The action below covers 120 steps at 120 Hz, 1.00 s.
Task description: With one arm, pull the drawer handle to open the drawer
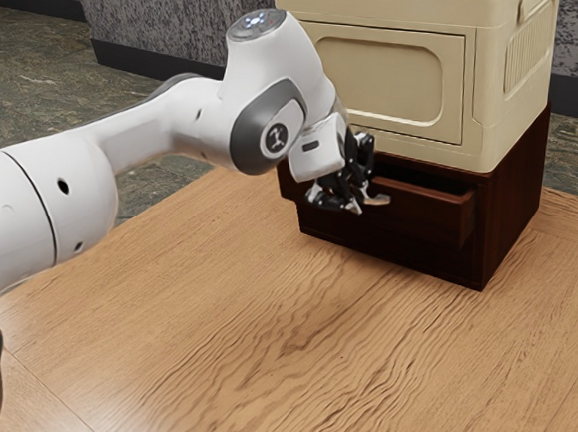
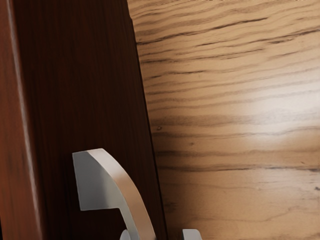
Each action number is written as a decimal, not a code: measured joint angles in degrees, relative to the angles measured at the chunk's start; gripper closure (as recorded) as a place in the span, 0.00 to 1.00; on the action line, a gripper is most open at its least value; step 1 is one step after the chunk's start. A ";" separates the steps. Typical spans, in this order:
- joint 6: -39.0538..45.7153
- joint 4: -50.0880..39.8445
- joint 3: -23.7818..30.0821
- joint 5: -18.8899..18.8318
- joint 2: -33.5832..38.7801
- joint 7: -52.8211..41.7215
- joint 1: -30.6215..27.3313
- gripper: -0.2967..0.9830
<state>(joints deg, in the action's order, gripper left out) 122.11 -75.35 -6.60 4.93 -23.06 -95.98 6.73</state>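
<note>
So the drawer [image 1: 430, 211] pokes partway out of the cabinet [image 1: 512, 209], my gripper [image 1: 343, 190] is at its handle [image 2: 125, 187], presumably for tugging it outward, but I can't tell how open or whether it's gripping.

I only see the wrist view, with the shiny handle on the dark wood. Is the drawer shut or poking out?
Observer: The drawer is poking partway out.
Operator: Yay! What's on top of the wooden thing?
Observer: A cream box sits on the dark cabinet.
Operator: And where does my arm come from?
Observer: The arm reaches in from the exterior view's left.
</note>
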 joint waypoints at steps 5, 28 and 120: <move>-0.52 0.01 0.00 0.00 0.07 0.03 0.01 0.76; -2.56 0.00 0.01 -0.04 0.79 0.15 0.05 0.78; -9.22 -0.88 0.04 -0.97 3.49 1.03 0.15 0.78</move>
<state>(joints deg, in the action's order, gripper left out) 112.89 -76.23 -6.56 3.96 -19.56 -94.94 6.88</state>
